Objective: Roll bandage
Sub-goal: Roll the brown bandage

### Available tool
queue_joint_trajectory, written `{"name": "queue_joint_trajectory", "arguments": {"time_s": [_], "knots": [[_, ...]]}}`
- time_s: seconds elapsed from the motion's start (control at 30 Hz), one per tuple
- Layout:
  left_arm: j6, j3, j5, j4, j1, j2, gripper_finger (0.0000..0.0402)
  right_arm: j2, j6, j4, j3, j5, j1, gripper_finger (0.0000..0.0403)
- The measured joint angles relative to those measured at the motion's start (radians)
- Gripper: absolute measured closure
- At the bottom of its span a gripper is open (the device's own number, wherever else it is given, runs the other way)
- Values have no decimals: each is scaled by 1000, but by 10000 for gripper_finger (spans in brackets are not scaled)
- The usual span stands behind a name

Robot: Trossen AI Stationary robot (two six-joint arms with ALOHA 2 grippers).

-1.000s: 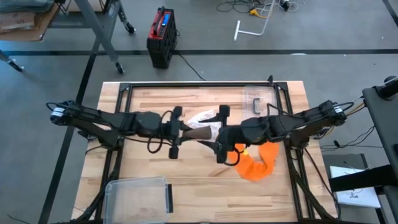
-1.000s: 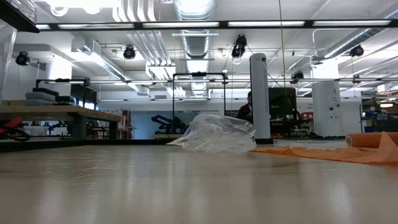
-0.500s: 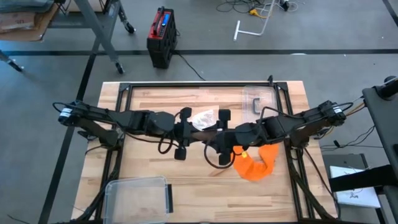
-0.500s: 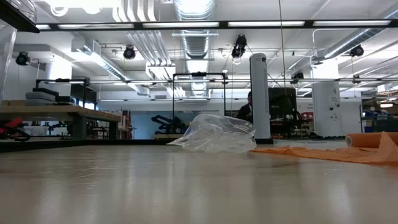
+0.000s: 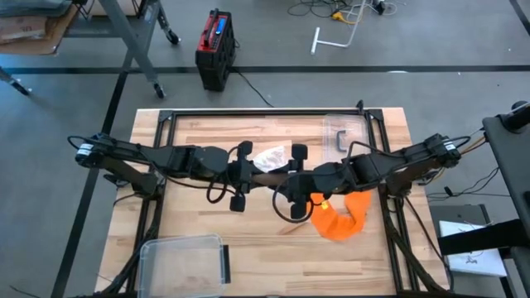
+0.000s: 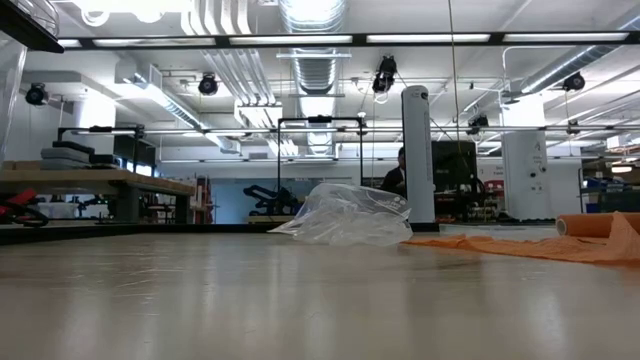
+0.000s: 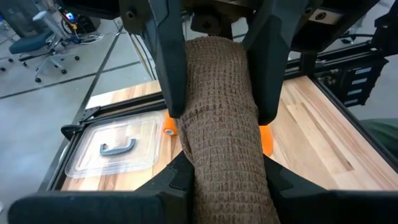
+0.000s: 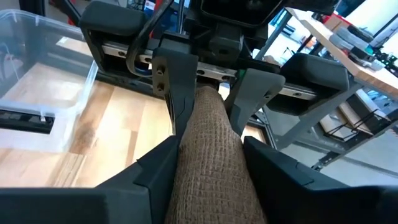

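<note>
We are holding a brown bandage roll (image 7: 221, 124) in mid-air between our two claws, above the middle of the wooden tabletop (image 5: 190, 136). Our left claw (image 5: 248, 174) is gripping one end of the roll, its fingers (image 7: 168, 62) pressing narrow on both sides of the woven cloth. Our right claw (image 5: 286, 189) is facing it from the opposite side, and its fingers (image 8: 171, 93) are clamping the other end of the same roll, so the bandage is spanning the short gap from one claw to the other.

Just beside our right claw, on its outer side, an orange cloth (image 5: 341, 217) is lying crumpled on the tabletop, and in the low view it is stretching flat across the surface. Behind both claws, near the middle of the tabletop, a clear plastic bag (image 6: 345, 215) is sitting, and a clear lid with a handle (image 5: 344, 135) is lying behind our right claw. Well apart from our left claw, at the near corner, a clear plastic container (image 5: 184, 261) is resting.
</note>
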Motion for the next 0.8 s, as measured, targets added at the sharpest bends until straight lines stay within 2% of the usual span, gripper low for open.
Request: {"name": "queue_joint_trajectory", "arguments": {"time_s": [0.23,0.33,0.47,0.63,0.8], "knots": [[0,0,3,4,-2,-5,322,-9,62,-19,8,6,0,181],[0,0,6,4,-2,-5,322,-7,67,-25,8,5,-3,177],[0,0,11,4,-2,-5,322,-6,66,-24,8,2,-3,212],[9,0,18,-1,-2,-5,320,-7,47,-22,8,0,-2,281],[30,0,17,-3,-2,-7,295,-11,39,-21,8,-6,-2,329]]}}
